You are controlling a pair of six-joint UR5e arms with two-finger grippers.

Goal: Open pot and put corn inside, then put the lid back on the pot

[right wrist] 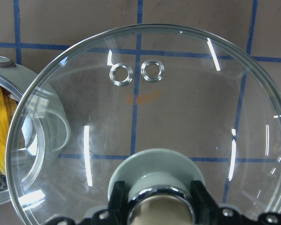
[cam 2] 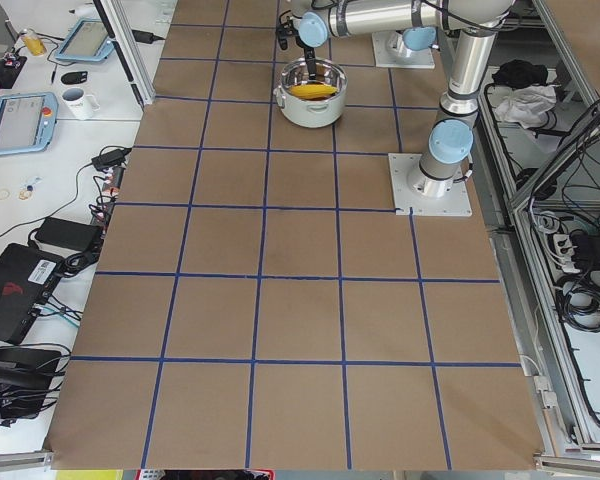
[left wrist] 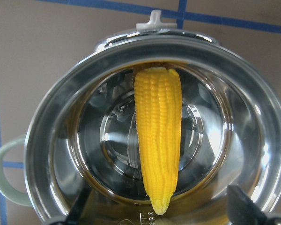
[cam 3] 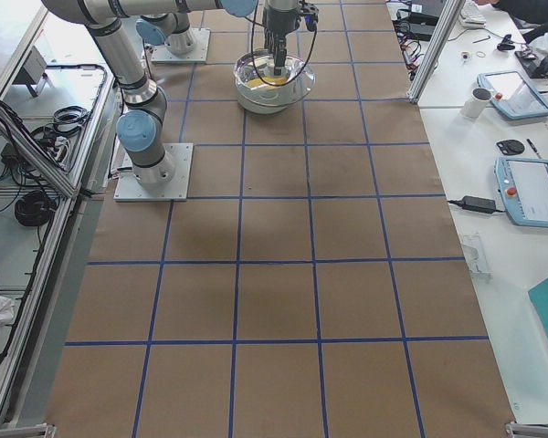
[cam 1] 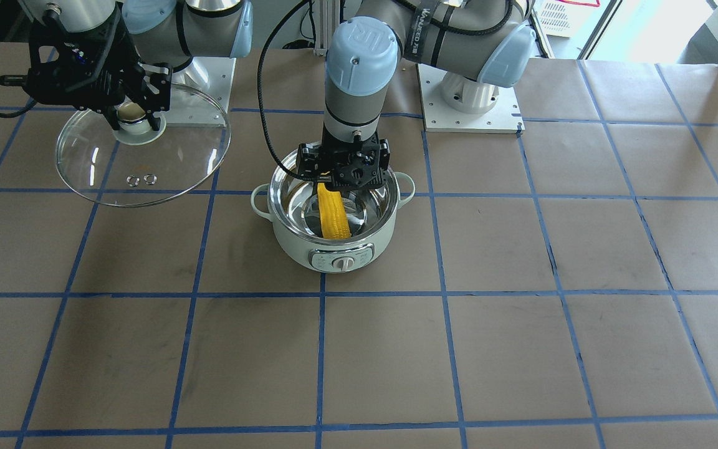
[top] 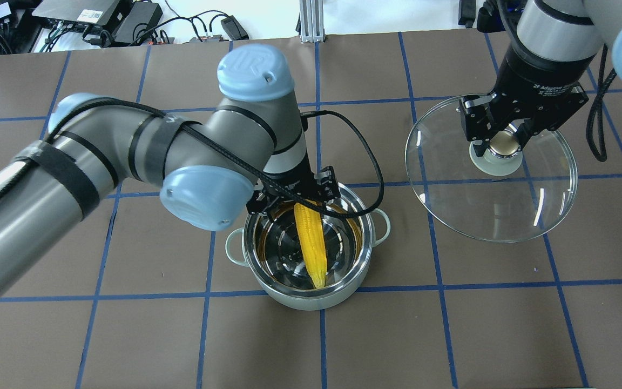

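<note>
The pale mint-green pot (cam 1: 296, 244) stands open on the table, also in the overhead view (top: 289, 296). The yellow corn (cam 1: 334, 218) lies inside it, slanted across the steel interior (top: 311, 243) (left wrist: 159, 140). My left gripper (cam 1: 343, 181) hangs over the pot's robot-side rim, open, its fingers (left wrist: 239, 206) spread either side of the corn's end without touching it. My right gripper (cam 1: 134, 115) is shut on the gold knob of the glass lid (cam 1: 166, 162) and holds the lid tilted above the table beside the pot (top: 505, 205) (right wrist: 178, 117).
The table is brown paper with a blue tape grid. Two arm base plates (cam 1: 471, 109) are bolted at the robot side. The pot's loop handles (cam 1: 406, 187) stick out sideways and its control dial (cam 1: 341, 262) faces away from the robot. Operator desks with tablets (cam 3: 530, 192) line the table's far side.
</note>
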